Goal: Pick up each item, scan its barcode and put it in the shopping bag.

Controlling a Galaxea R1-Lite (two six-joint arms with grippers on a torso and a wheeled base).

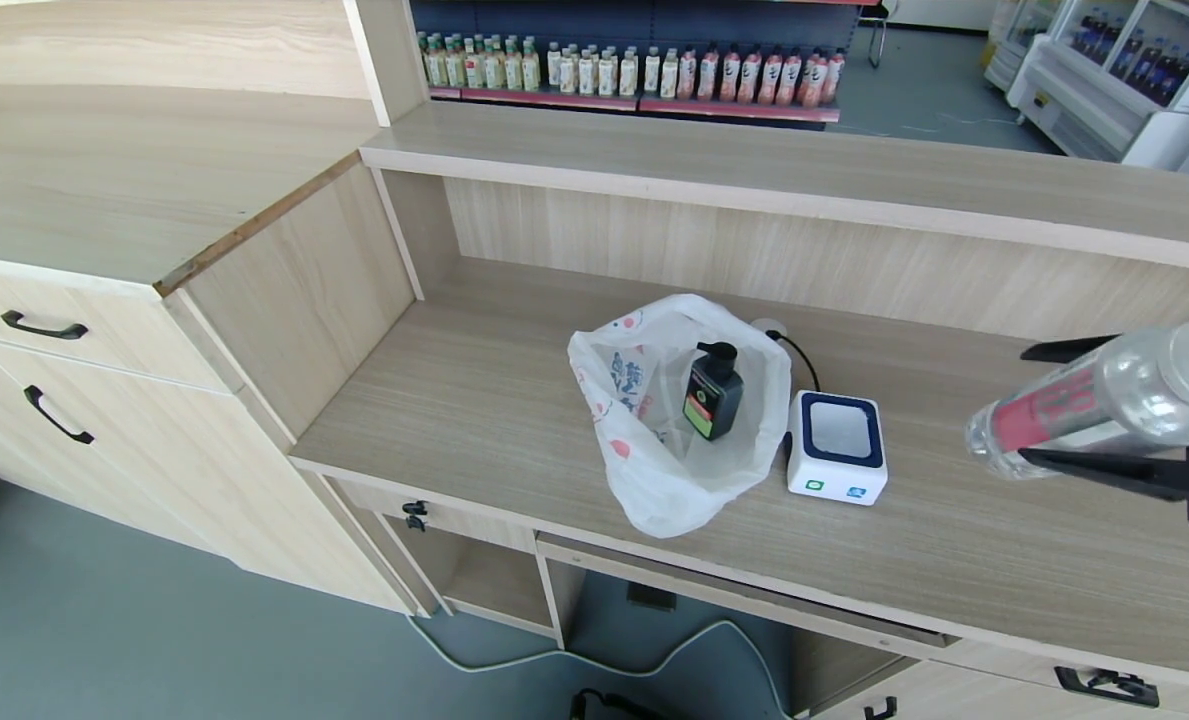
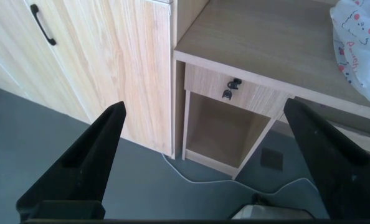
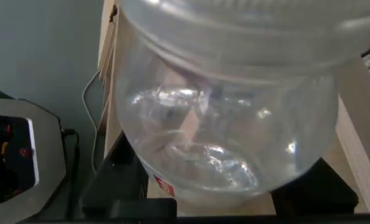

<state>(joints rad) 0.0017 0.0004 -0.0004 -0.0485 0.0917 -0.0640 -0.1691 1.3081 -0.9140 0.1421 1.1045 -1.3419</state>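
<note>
In the head view, the right pincer [image 1: 1024,403] grips a clear water bottle [image 1: 1134,385] with a black finger on each side. The bottle lies almost level in the air over the right end of the counter [image 1: 474,400], well apart from the barcode scanner [image 1: 838,445]. Held sideways, its red label band is likely meant to be turned to the scanner's window before it is bagged. The scanner, a white box with a dark-framed window facing up, sits roughly halfway between the front and back edges, about midway along. Its cable [image 1: 799,355] runs toward the back. Just beside it, on the side nearer the left end, the white printed shopping bag [image 1: 654,470] stands open-mouthed, apparently so that items can be dropped in. A dark pump bottle [image 1: 712,392] stands upright inside it.

In the left wrist view, the left pincer [image 2: 203,107] is spread wide and holds nothing. It hangs over the grey floor [image 2: 147,180] in front of the counter's front left corner, below a keyed drawer [image 2: 235,90]. It seems parked out of the way.

In the right wrist view, the water bottle [image 3: 228,124] is seen end-on as a transparent, glossy, ribbed dome. A scrap of red label shows at its lower edge, and the dark fingers of the right pincer [image 3: 222,193] flank it.
</note>
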